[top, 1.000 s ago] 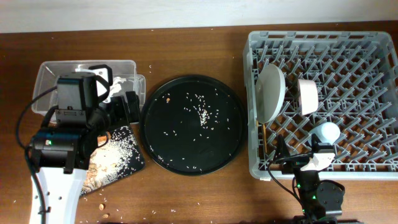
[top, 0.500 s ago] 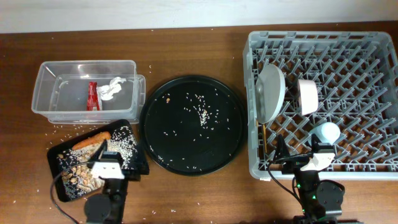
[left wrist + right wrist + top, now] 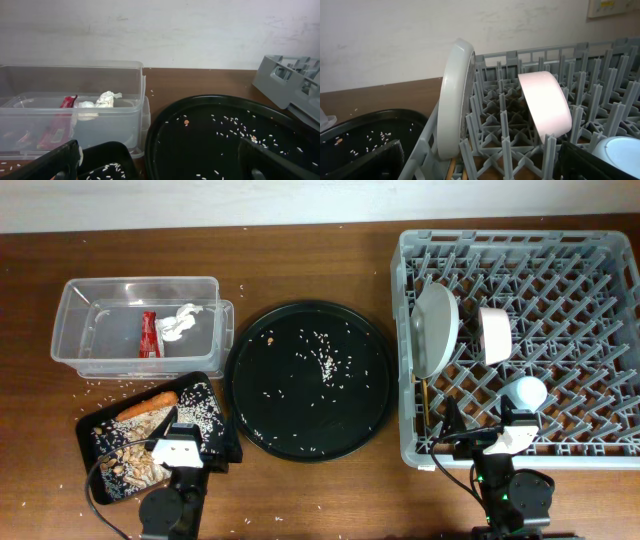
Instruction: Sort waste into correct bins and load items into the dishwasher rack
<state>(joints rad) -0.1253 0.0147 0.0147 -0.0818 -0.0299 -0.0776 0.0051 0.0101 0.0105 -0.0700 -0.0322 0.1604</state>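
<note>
The clear tub holds a red wrapper and a white tissue. The black rectangular tray holds a carrot piece, rice and nut scraps. The grey rack holds the plate on edge, the white bowl, the blue cup and the chopsticks. My left gripper is open and empty at the black tray's right corner. My right gripper is open and empty at the rack's front edge, before the plate.
The large round black tray lies between the bins and the rack, with rice grains scattered on it. Loose rice and crumbs lie on the wooden table around the black rectangular tray. The wall runs along the far edge.
My left arm has drawn back from over the tub and black tray to the table's front edge, uncovering both. The right arm has not moved.
</note>
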